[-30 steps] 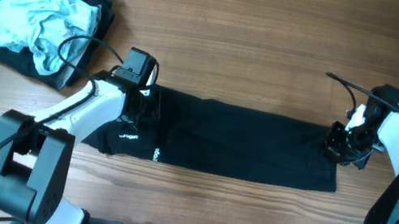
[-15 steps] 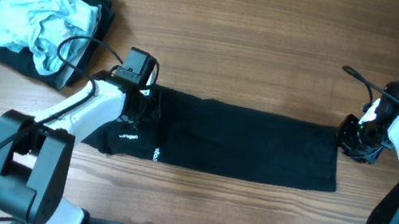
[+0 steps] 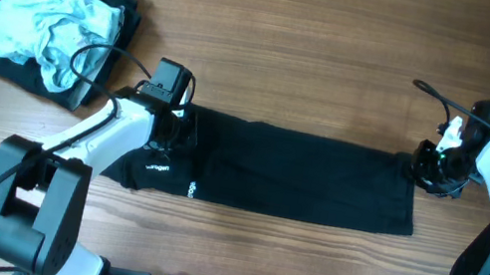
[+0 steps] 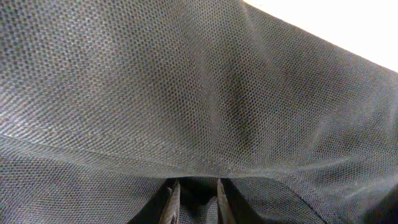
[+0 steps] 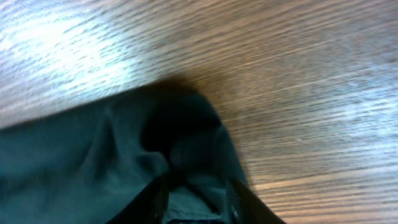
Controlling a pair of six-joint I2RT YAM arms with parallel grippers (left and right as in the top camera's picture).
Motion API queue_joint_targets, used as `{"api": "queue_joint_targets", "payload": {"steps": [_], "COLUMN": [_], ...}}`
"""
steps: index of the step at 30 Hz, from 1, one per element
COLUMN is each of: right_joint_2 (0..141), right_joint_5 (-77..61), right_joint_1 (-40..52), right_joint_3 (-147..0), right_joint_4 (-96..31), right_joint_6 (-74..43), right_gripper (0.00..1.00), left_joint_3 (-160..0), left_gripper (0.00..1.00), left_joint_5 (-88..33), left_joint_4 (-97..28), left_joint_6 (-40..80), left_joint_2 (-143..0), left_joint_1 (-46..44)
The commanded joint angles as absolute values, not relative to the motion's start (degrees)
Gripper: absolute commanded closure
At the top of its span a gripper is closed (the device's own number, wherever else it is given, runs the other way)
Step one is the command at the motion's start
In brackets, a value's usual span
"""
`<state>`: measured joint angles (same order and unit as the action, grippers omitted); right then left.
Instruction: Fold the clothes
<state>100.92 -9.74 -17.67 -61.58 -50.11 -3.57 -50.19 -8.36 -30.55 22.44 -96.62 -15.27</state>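
Observation:
The black T-shirt [image 3: 299, 172] lies folded into a long flat strip across the middle of the table, with small white marks near its left end. My left gripper [image 3: 181, 126] is at the strip's upper left corner and is part open at the fabric. In the left wrist view the fingertips [image 4: 194, 202] stand slightly apart over black cloth [image 4: 186, 93], which fills the view. My right gripper [image 3: 424, 169] is at the upper right corner, closing on the shirt. In the right wrist view its fingers [image 5: 196, 199] are apart over a bunched corner of the cloth [image 5: 93, 155].
A pile of other garments [image 3: 59, 19], pale blue on black and grey-blue, sits at the far left corner of the wooden table [image 3: 341, 53]. Cables trail from both wrists. The arm bases stand at the front edge.
My right gripper has moved outward to the right and then eased back slightly left. The strip's right end is about where it was before. The left arm has stayed still.

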Motion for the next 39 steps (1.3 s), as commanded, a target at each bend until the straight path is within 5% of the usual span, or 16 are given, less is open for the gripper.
{"api": "queue_joint_targets", "payload": {"steps": [1,5,7,8,15,19,34,35,37,39], "right_joint_2": [100.2,100.2,100.2,100.2,100.2,100.2,99.4,99.4,99.4,99.4], "right_joint_5": [-15.6,-15.9,-16.2,-16.5,-17.6,-15.7,-12.4,-12.5,-12.4,-12.5], "right_joint_1": [-17.6,-17.6,-17.6,-17.6,-17.6,-17.6,-21.1,-21.1,-21.1,-21.1], "right_joint_3": [-62.5,-62.5,-62.5,-62.5,-58.0,-57.4,-64.3,-64.3,-64.3,-64.3], "right_joint_4": [-50.5,-50.6,-50.0,-49.7,-46.5,-44.4,-44.4,-44.5,-44.6,-45.1], "right_joint_6": [-1.1,-1.6,-1.9,-1.9,-1.7,-3.2,-5.9,-6.0,-6.0,-6.1], "right_gripper": [0.73,0.66,0.48,0.47,0.71,0.95,0.95,0.84,0.44,0.34], "left_joint_3": [-47.7,-47.7,-47.7,-47.7,-47.7,-47.7,-47.7,-47.7,-47.7,-47.7], "left_gripper": [0.78,0.77,0.77,0.77,0.76,0.76,0.76,0.76,0.76,0.69], "left_joint_5": [-2.9,-2.9,-2.9,-2.9,-2.9,-2.9,-1.6,-1.6,-1.6,-1.6], "left_joint_4": [-31.4,-31.3,-31.2,-31.2,-31.2,-31.2,-31.2,-31.2,-31.2,-31.3], "left_joint_6": [22.9,23.0,22.9,23.0,23.0,22.9,22.9,22.9,22.9,22.9], "left_joint_2": [-98.4,-98.4,-98.4,-98.4,-98.4,-98.4,-98.4,-98.4,-98.4,-98.4], "left_joint_1": [-14.8,-14.8,-14.8,-14.8,-14.8,-14.8,-14.8,-14.8,-14.8,-14.8]}}
